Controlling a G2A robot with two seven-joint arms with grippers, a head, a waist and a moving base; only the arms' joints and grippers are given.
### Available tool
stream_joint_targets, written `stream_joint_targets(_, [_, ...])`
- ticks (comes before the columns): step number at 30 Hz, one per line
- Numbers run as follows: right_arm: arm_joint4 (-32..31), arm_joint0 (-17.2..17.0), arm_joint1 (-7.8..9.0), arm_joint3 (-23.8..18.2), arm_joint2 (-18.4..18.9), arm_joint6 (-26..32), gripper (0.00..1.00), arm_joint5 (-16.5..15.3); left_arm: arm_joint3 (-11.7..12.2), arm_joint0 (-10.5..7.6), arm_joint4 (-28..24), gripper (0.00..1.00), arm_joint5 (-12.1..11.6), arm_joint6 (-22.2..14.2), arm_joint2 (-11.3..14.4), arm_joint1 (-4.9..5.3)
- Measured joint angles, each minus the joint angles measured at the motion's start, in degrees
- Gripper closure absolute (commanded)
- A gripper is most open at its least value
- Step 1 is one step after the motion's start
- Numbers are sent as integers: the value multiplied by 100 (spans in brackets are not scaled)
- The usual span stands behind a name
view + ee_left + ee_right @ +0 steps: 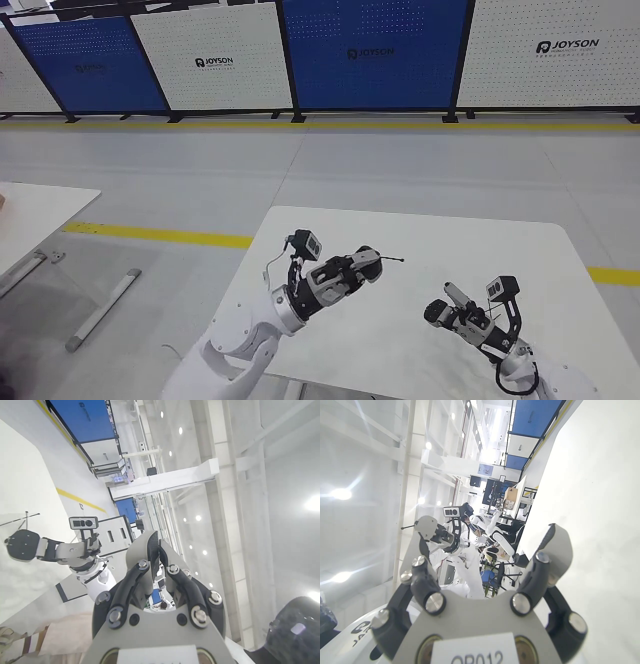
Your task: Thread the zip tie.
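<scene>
Over the left half of the white bench (450,230), the left gripper (368,262) has its grey fingers (150,550) pressed together, clamped on a thin black plastic zip tie (390,260). The tie sticks out of the fingertips as a short straight strip, level with the bench top, its free end aimed across the middle toward the other arm. From the right wrist the same strip (407,527) juts out past the closed hand. Over the right half, nearer the front edge, the right gripper (445,305) sits with its fingers spread wide, holding nothing, well apart from the tie's tip.
</scene>
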Motion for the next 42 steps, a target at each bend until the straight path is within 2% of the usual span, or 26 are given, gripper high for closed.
stream_joint_targets(4, [0, 0, 0, 0, 0, 0, 0, 0, -346, 154, -583, 100, -244, -417, -293, 23])
stream_joint_targets(6, [0, 0, 0, 0, 0, 0, 0, 0, -507, 282, -731, 100, -256, -636, -499, 49])
stream_joint_targets(9, [0, 0, 0, 0, 0, 0, 0, 0, -656, 439, -594, 100, -140, -644, -687, 78])
stream_joint_targets(17, [0, 0, 0, 0, 0, 0, 0, 0, -653, 442, -513, 100, -80, -594, -687, 82])
stream_joint_targets(20, [0, 0, 0, 0, 0, 0, 0, 0, -486, 378, -129, 100, 30, -460, -559, 86])
stream_joint_targets(24, [0, 0, 0, 0, 0, 0, 0, 0, -167, 248, 732, 100, 237, -368, -306, 105])
stream_joint_targets(31, [0, 0, 0, 0, 0, 0, 0, 0, 505, 65, 1409, 100, 503, -230, 165, 98])
stream_joint_targets(37, [0, 0, 0, 0, 0, 0, 0, 0, 1021, -16, 1540, 100, 409, 4, 501, 62])
stream_joint_targets(39, [0, 0, 0, 0, 0, 0, 0, 0, 1070, -20, 1312, 100, 337, -15, 534, 51])
stream_joint_targets(42, [0, 0, 0, 0, 0, 0, 0, 0, 1066, -19, 1294, 100, 331, -28, 536, 50])
